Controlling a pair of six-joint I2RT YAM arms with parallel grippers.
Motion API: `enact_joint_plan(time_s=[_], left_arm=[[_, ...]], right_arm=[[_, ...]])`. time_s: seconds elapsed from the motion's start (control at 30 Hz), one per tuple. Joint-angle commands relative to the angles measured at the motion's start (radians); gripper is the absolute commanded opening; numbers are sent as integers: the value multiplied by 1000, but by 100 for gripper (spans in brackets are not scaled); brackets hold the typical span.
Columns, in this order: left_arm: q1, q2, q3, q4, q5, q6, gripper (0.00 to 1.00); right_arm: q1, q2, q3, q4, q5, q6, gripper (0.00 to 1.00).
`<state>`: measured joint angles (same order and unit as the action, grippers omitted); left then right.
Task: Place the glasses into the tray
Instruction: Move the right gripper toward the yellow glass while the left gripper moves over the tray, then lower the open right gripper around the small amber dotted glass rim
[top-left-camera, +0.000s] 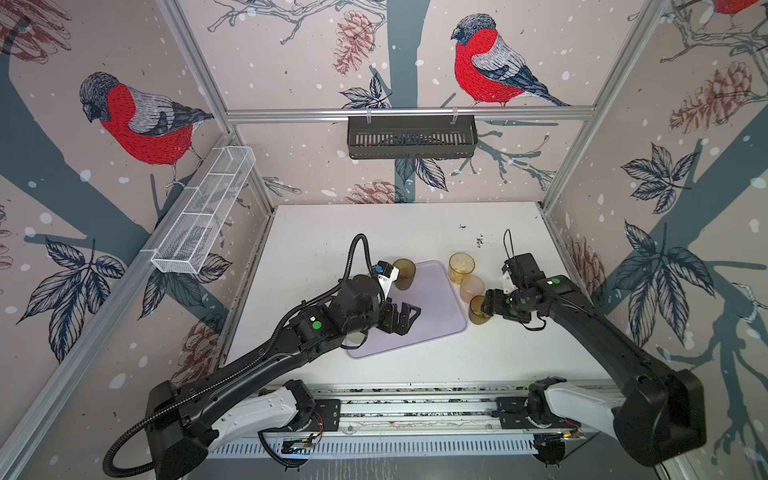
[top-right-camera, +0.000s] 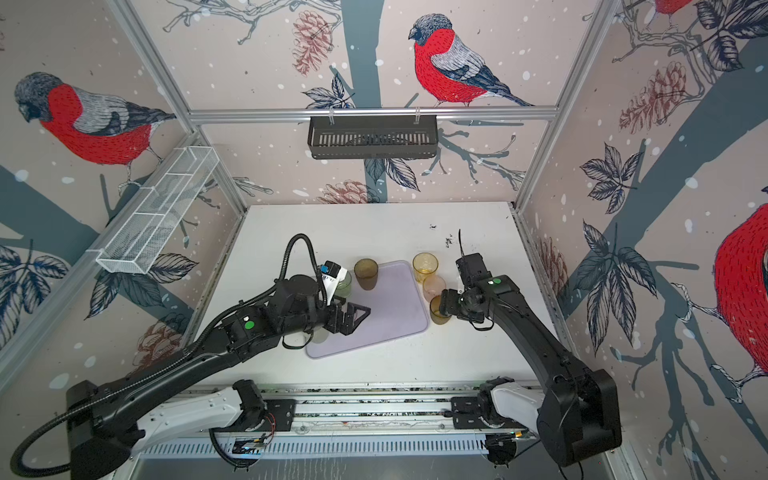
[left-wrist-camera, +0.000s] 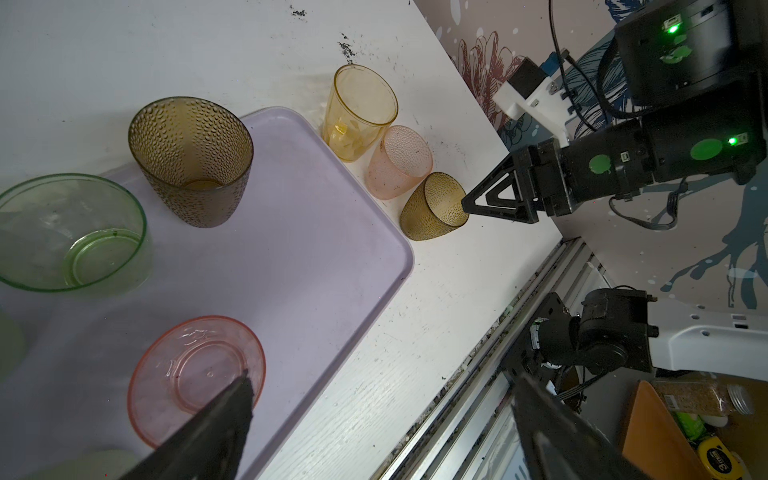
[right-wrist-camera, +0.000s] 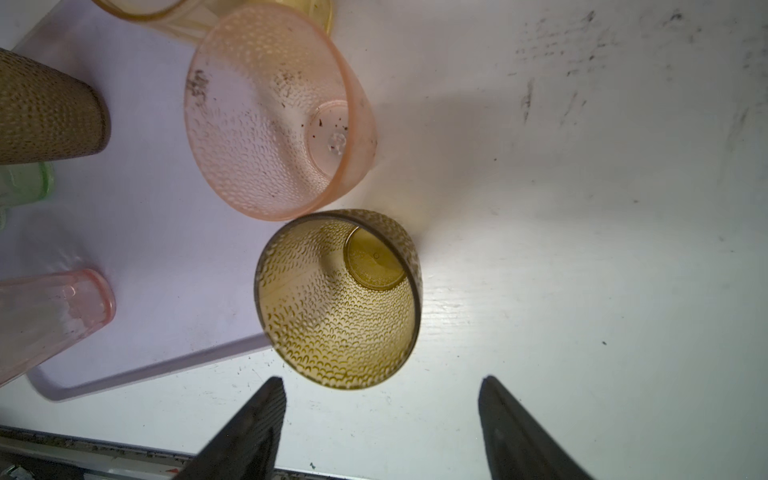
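Observation:
The lavender tray (top-left-camera: 432, 328) (left-wrist-camera: 316, 257) lies mid-table. On it stand a dark brown glass (top-left-camera: 404, 274) (left-wrist-camera: 191, 162), a green glass (left-wrist-camera: 70, 232) and a pink glass (left-wrist-camera: 195, 374). Off its right edge, on the table, stand an amber-yellow glass (top-left-camera: 461, 268), a peach glass (top-left-camera: 472, 289) (right-wrist-camera: 278, 112) and a dimpled amber-brown glass (top-left-camera: 477, 311) (right-wrist-camera: 338, 299). My right gripper (top-left-camera: 484, 307) (right-wrist-camera: 382, 381) is open, its fingertips just short of the amber-brown glass, nothing between them. My left gripper (top-left-camera: 409, 318) (left-wrist-camera: 382, 380) hangs open and empty over the tray.
A black slotted basket (top-left-camera: 411, 137) hangs on the back wall and a white wire-mesh basket (top-left-camera: 203, 212) on the left wall. The metal rail (top-left-camera: 415, 407) carrying both arm bases runs along the table's front. Walls close in left, right and behind.

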<state>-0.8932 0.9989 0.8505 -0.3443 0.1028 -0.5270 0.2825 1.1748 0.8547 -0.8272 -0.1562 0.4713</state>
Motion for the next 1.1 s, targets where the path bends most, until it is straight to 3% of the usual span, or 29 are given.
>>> enact_joint_plan(time_s=[0.0,1.07], left_arm=[[-3,-7,-3,39,-5,-17,97],[-3,-16,8,27,-6,-31,97]], right_arm=[[-4,6,-15,43,-7,14,73],[-27,25,-46,97,6,-2,48]])
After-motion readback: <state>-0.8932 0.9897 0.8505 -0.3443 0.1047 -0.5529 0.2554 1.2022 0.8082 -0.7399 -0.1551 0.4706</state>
